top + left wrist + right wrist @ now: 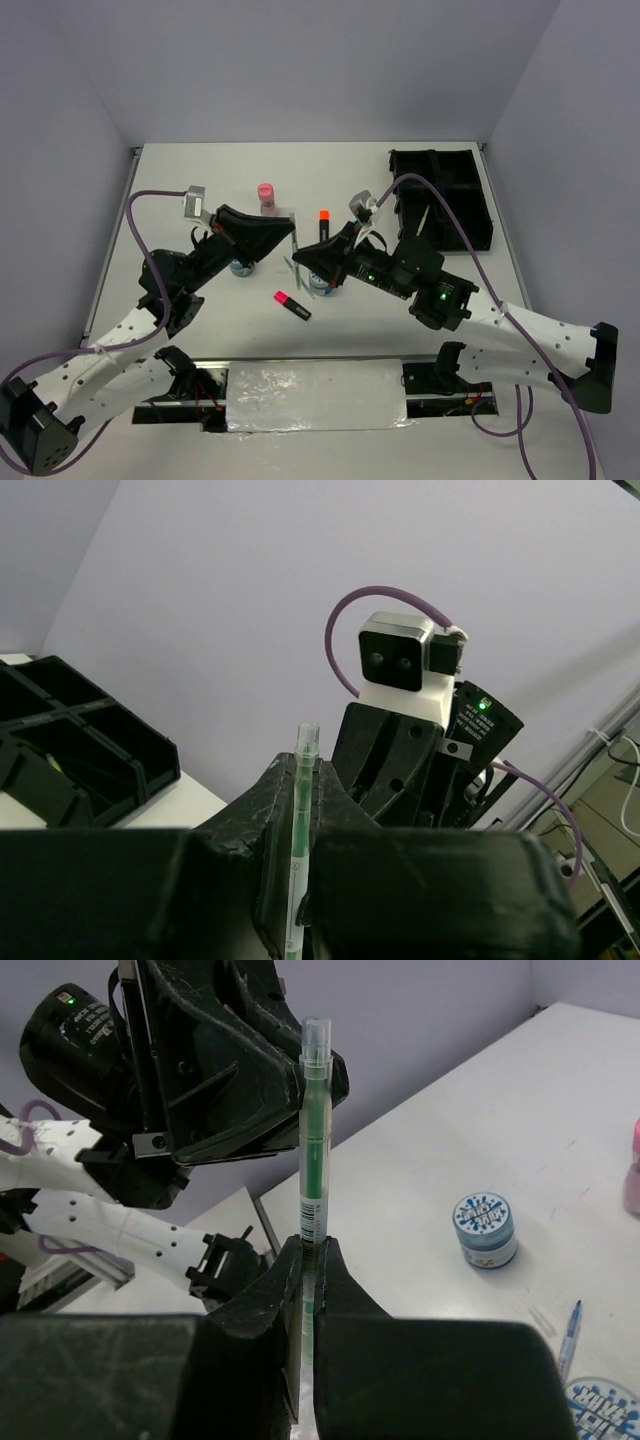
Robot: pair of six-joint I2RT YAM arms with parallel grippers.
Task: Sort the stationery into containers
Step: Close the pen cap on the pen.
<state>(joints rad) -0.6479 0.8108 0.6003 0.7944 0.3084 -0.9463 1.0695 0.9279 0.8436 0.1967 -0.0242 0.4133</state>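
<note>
One thin green pen was held up off the white table (330,170), by both arms at once. The left jaws were almost closed, around the green pen's barrel, with its clear end sticking out past the fingertips. The right jaws were pressed together lower down on the same green pen (314,1130), which stood upright above them with a barcode label just over the grip. The two arms faced each other over the middle of the table, their purple cables looping above them.

The table was matte and plain white, closed in on three sides by bare lilac-grey walls (300,70). A strip of crinkled silvery sheet (315,395) lay along the near edge between the arm bases. The black organiser tray (400,165) sat in the far right corner, well apart from the held pen, with one pale pen (425,222) lying in a compartment.

The pink bottle (266,197) stood upright on the far side of the left arm. The orange-capped highlighter (324,222) stood near the right arm's wrist, and the pink-capped highlighter (292,305) lay flat nearer the front. From the right wrist, one patterned tub (484,1228) stood on open table and another tub (605,1410) was cut off at the frame's corner. A blue pen (568,1335) lay between them.
</note>
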